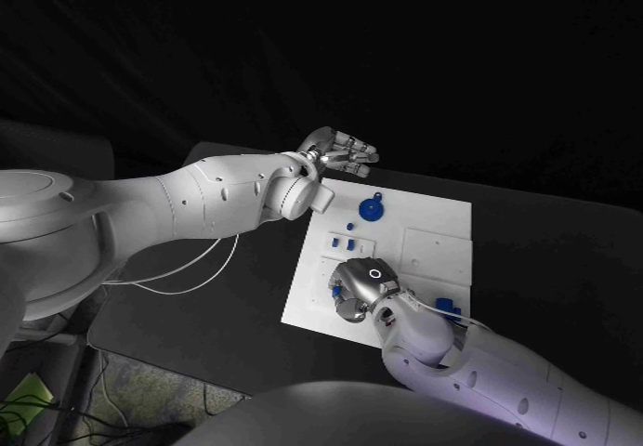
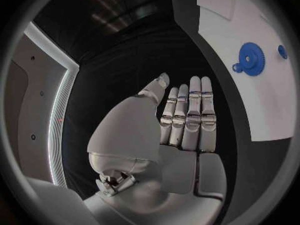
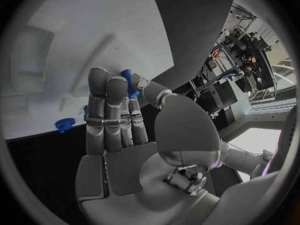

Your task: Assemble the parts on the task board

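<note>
The white task board [image 1: 442, 223] is lying in the middle of the black table [image 1: 201, 316], and it is carrying several small blue parts: a round toothed gear [image 1: 372, 208] near its far edge, a few small pegs [image 1: 345, 244] toward its left edge, and a cluster of little blue pieces [image 1: 446, 304] by its right near corner. The right hand [image 1: 361, 288] is resting over the board's near left corner, and in the right wrist view its fingers [image 3: 106, 110] are lying close together with a small blue part [image 3: 130, 82] sitting between a fingertip and the thumb, so it is pinching that piece just above the board. The left hand [image 1: 343, 151] is hovering beyond the board's far left corner, off the board and apart from the gear; its fingers [image 2: 190, 115] are stretching out straight, side by side, holding nothing.
</note>
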You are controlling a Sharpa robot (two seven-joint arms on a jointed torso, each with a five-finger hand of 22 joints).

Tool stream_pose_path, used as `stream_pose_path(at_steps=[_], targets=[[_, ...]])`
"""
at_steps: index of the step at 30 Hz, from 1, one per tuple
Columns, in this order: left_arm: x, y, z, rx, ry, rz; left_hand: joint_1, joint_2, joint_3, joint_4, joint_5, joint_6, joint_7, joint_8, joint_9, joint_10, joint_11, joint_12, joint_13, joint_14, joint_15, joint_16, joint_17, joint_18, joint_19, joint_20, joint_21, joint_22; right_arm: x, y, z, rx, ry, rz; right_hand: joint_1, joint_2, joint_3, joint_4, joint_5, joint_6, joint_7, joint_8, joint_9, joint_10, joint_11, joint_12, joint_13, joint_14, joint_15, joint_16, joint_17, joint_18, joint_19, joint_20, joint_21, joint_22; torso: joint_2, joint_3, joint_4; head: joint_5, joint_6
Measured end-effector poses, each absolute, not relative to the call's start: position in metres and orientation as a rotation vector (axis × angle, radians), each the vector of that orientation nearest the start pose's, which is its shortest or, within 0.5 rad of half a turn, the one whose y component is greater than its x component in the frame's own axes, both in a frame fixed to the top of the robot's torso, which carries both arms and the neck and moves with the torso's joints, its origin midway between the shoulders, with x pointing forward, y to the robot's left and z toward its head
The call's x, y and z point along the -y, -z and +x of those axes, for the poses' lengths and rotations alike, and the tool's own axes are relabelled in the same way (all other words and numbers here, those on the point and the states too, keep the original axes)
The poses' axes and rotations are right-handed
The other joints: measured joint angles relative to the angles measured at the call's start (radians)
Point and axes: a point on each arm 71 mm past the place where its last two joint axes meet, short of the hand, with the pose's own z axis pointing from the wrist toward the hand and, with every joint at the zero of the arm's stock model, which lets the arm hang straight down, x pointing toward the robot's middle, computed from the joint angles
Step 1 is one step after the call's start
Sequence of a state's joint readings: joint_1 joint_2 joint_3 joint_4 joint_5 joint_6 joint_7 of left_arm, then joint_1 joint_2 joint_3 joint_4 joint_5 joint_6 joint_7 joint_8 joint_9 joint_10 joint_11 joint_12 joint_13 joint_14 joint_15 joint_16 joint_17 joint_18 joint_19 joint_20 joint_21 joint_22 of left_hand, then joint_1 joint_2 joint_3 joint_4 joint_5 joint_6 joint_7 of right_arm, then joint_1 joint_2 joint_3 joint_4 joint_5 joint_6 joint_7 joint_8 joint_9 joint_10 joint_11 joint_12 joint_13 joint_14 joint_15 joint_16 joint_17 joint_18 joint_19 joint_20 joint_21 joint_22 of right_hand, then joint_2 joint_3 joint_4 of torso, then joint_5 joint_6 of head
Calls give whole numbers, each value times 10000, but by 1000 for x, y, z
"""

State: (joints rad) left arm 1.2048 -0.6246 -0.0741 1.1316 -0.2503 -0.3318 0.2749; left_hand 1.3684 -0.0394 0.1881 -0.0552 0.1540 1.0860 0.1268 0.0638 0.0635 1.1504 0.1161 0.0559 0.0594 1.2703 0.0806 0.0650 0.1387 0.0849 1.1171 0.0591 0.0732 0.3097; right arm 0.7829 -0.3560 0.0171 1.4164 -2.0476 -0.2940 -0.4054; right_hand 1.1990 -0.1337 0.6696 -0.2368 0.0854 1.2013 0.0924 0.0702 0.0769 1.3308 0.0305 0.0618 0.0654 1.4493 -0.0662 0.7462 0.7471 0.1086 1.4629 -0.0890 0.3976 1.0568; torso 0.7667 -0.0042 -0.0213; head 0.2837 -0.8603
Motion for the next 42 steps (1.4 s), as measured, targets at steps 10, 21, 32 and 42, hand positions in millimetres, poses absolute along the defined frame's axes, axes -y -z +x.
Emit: stream_pose_path(at_steps=[10,21,32,42], targets=[[-214,213,552,-15219,12159,-9400,0,0,0,0,0,0,0,0,0,0,0,0,0,0,0,0,0,1,0,0,0,-12,-11,326,370,-17170,-6645,-4484,-43,-588,-459,396,-273,-540,103,-46,-104,-409,153,0,-21,6,80,3,-170,147,19,89,-185,-260,2,12,-9,4,-10],[-215,213,552,-15232,12144,-9409,0,0,0,0,0,0,0,0,0,0,0,0,0,0,0,0,0,0,-1,-1,0,-34,-9,326,368,-17091,-6834,-4235,28,-942,-486,480,-273,-826,172,-45,-101,-1219,399,0,-21,-41,232,3,-298,305,37,251,-288,-476,4,12,-8,-21,-15],[-218,214,552,-15213,12068,-9446,0,0,0,0,0,0,0,0,0,-72,1,0,0,0,0,0,0,1,-1,-1,0,-69,-2,315,365,-16558,-7393,-3583,304,-1111,-1552,643,-273,-1639,129,-45,-115,-1980,517,-1,-31,-43,346,3,-545,312,38,321,-376,-988,-3,12,-12,-36,14],[-225,214,554,-15157,11917,-9498,0,0,0,-1,0,0,0,0,0,-71,1,0,0,0,0,0,0,1,-1,-1,0,-81,21,280,375,-15854,-7886,-2429,242,-1050,-1765,915,-189,-1628,144,-45,-114,-1641,444,-2,-30,-43,346,10,-584,307,37,321,-181,-1209,-24,40,-42,-245,197]])
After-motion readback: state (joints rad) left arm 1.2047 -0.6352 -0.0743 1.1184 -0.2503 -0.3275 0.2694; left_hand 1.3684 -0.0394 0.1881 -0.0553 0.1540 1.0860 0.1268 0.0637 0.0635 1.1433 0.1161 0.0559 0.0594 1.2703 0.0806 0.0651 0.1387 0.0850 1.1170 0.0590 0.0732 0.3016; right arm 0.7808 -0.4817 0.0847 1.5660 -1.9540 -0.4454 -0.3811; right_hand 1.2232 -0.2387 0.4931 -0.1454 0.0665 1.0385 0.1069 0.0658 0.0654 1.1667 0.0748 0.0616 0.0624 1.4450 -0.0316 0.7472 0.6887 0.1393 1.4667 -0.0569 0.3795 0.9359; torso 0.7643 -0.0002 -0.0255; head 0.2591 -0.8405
